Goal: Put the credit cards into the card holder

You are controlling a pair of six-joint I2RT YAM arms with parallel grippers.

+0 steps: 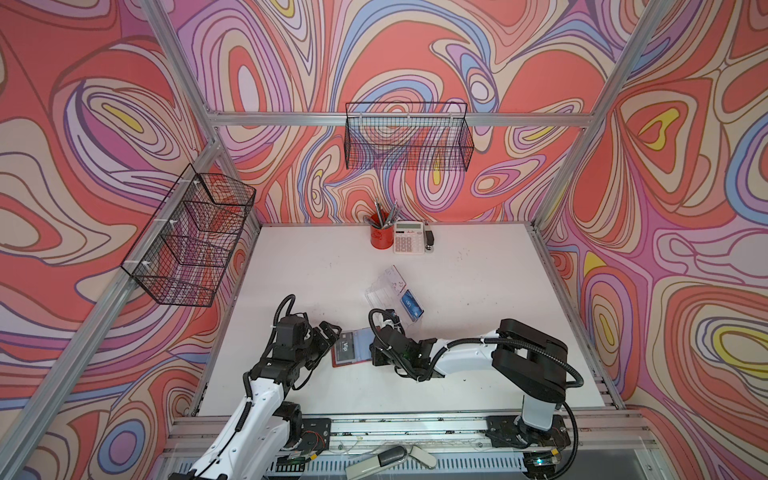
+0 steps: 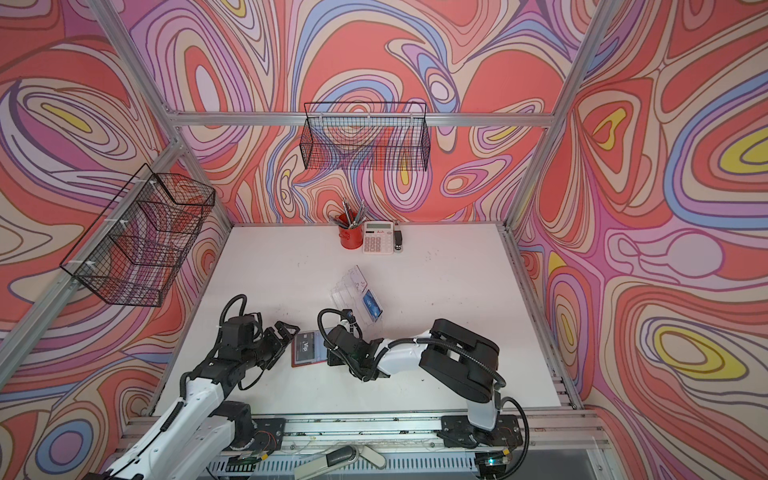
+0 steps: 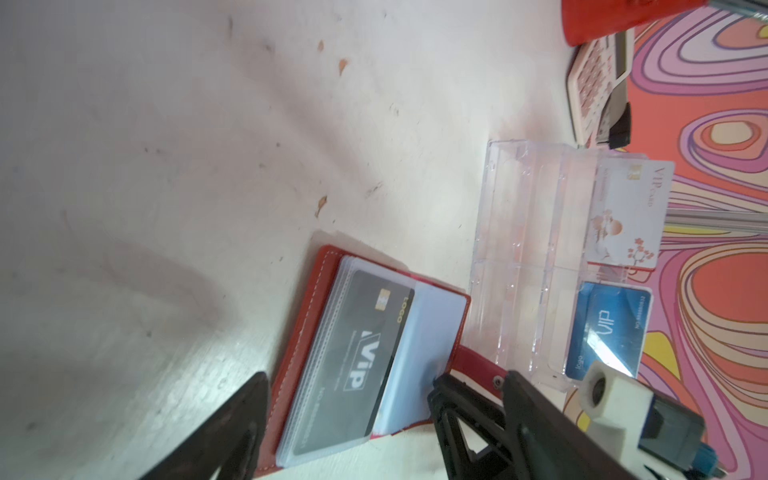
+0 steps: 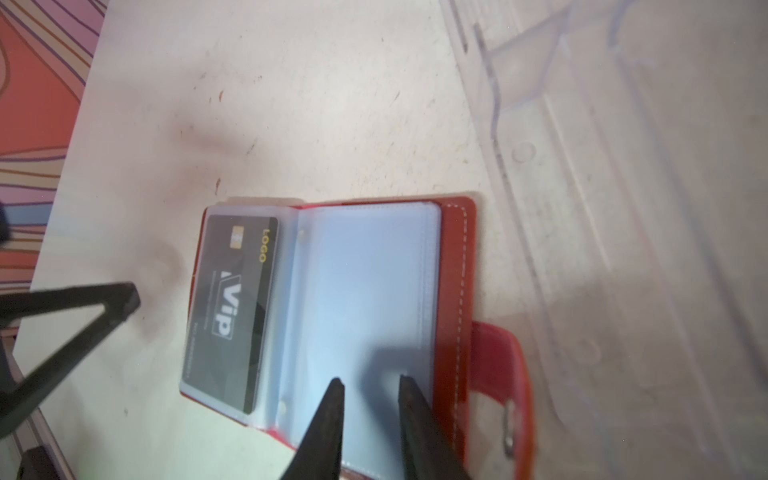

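Two arms lean over my white table (image 1: 478,291), and just below centre in both top views sits the clear stand (image 1: 376,296), with the red card holder (image 4: 451,291) lying open below it at lower centre. Left gripper (image 1: 331,332) is at the holder's left edge, fingers wide apart; right gripper (image 4: 370,381) is over the empty right page, fingers a narrow gap apart, nothing visible between them. Smallest now: black card (image 4: 237,307) sleeved in the left page, blue card (image 1: 411,306) and white card (image 3: 627,216) standing in the stand's slots.
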